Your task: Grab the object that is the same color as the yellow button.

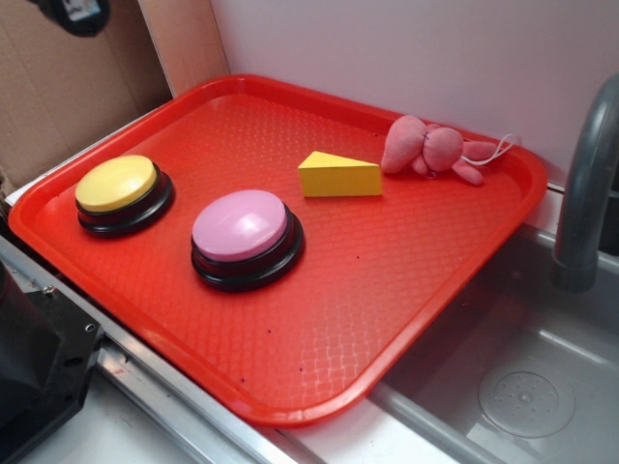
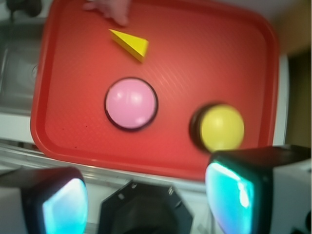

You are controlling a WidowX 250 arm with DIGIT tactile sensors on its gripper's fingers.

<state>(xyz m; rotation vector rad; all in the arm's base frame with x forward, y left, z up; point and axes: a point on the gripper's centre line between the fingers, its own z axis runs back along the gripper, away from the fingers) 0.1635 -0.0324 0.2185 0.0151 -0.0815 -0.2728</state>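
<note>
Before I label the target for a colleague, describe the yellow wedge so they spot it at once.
On the red tray, past the pink button, the yellow wedge lies beside a pink plush toy. It is flat-sided and cheese-shaped, unlike the round yellow button.

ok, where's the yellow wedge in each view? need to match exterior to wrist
Exterior: yellow wedge sits on the red tray, upper middle, just left of the pink plush toy.
Wrist: the wedge is upper left of centre, above the pink button.
Shared landmark: the pink button, between wedge and yellow button in both views.

Wedge (image 1: 338, 175) (between toy (image 1: 432, 150), buttons (image 1: 124, 194)) on tray (image 1: 387, 290)
</note>
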